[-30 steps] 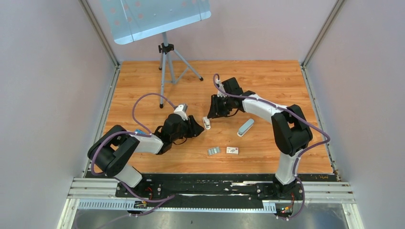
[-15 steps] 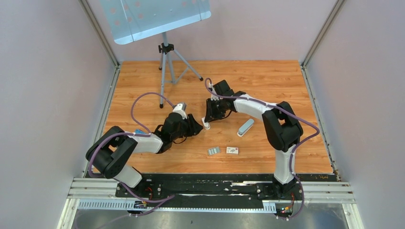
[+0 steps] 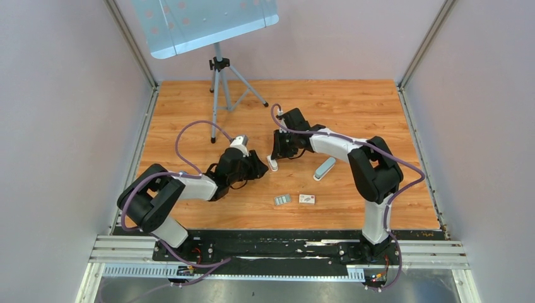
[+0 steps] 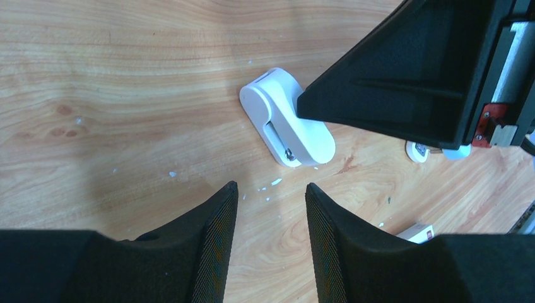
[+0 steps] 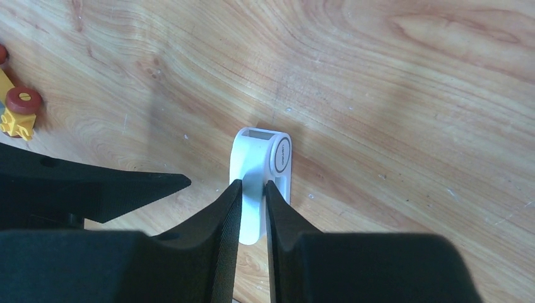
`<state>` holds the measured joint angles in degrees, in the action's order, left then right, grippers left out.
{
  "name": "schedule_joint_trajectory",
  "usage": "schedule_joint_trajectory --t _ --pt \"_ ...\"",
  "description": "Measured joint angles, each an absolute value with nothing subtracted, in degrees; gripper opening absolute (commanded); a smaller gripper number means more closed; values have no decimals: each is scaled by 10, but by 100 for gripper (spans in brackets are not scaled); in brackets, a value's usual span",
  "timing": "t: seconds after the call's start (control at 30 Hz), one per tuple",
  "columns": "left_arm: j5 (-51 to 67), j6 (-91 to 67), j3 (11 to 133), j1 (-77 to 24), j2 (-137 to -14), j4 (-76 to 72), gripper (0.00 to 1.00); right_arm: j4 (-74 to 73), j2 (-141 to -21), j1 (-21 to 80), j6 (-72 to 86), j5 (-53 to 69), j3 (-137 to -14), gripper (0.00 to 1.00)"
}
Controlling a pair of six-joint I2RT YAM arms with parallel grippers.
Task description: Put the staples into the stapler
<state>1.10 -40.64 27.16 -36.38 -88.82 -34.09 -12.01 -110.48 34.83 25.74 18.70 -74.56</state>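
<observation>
Step in hand: securing the stapler (image 5: 255, 154), mid-frame. Right gripper (image 5: 253, 186) fingers narrow, pinching its white body. Left gripper (image 4: 271, 189) half-spread, empty, near it. Staples (image 3: 282, 199) lie lower centre, untouched. Next likely calls for steadying the stapler, opening its tray, then fetching the staples.

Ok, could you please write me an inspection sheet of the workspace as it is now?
Surface: wooden table, with small white flecks near the stapler.
Job's things: white stapler mid-table; staples loose on the wood, untouched.
Clutter: small white box beside the staples; pale blue oblong item right of the stapler.
Grippers: right claw closed on the stapler; left claw open, empty, just short of the stapler.
Cables: purple cables looped over both arms, clear of the items.
Surroundings: tripod holding a pale panel at the far edge; grey walls.
</observation>
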Motion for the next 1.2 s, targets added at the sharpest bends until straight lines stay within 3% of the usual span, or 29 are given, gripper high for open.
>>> schedule_joint_trajectory --t 0.4,0.53,0.73,0.97,1.2 --pt "15 -395 317 -364 -936 -355 46 -90 -1095 348 257 181 -724 21" --pt "20 -397 325 -363 -967 -378 37 -89 -1095 348 256 179 -721 21" --pt "26 -398 329 -363 -987 -416 40 -88 -1094 348 256 179 -721 22" --pt "21 -389 328 -362 -950 -356 47 -141 -1090 347 244 173 -741 40" --pt "-6 -340 370 -362 -788 -174 55 -254 -1013 345 204 103 -783 74"
